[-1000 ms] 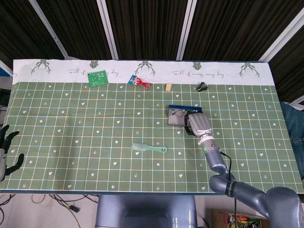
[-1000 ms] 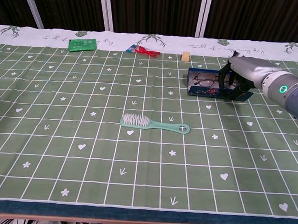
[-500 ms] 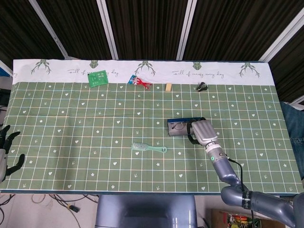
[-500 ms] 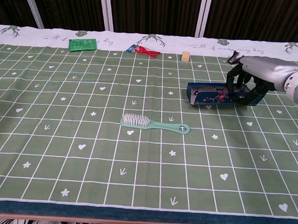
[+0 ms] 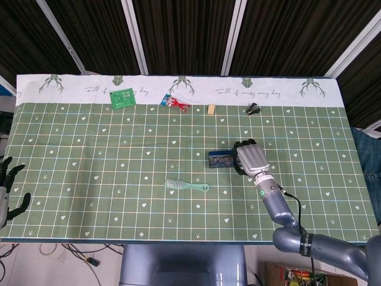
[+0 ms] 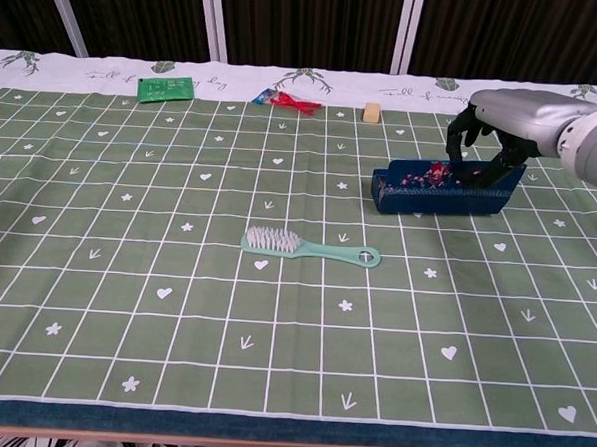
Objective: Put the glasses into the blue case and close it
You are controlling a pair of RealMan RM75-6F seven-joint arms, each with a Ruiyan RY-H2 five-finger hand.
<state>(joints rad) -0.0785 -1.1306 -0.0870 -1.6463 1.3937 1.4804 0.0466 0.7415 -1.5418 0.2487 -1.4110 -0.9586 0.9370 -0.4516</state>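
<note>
The blue case [image 5: 220, 159] [image 6: 435, 191] lies right of the table's middle with its flower-patterned lid down or nearly down. The glasses do not show in either view and are hidden under the lid. My right hand [image 5: 251, 158] [image 6: 499, 124] curls over the case's right end, with its thumb [image 6: 502, 164] on the lid and its fingers behind. My left hand [image 5: 7, 190] hangs at the table's near left edge with its fingers apart and nothing in it. It shows only in the head view.
A mint hairbrush [image 5: 186, 186] [image 6: 307, 247] lies left of and nearer than the case. Along the far edge lie a green card [image 5: 122, 98] [image 6: 165, 86], a red wrapper [image 5: 175, 102] [image 6: 285, 101], a tan block [image 5: 211, 109] [image 6: 372, 111] and a small black clip [image 5: 253, 108].
The case's lid has swung from wide open to down over the glasses, pushed by my right hand. The glasses, seen inside a second ago, are now covered. The left hand has not moved.
</note>
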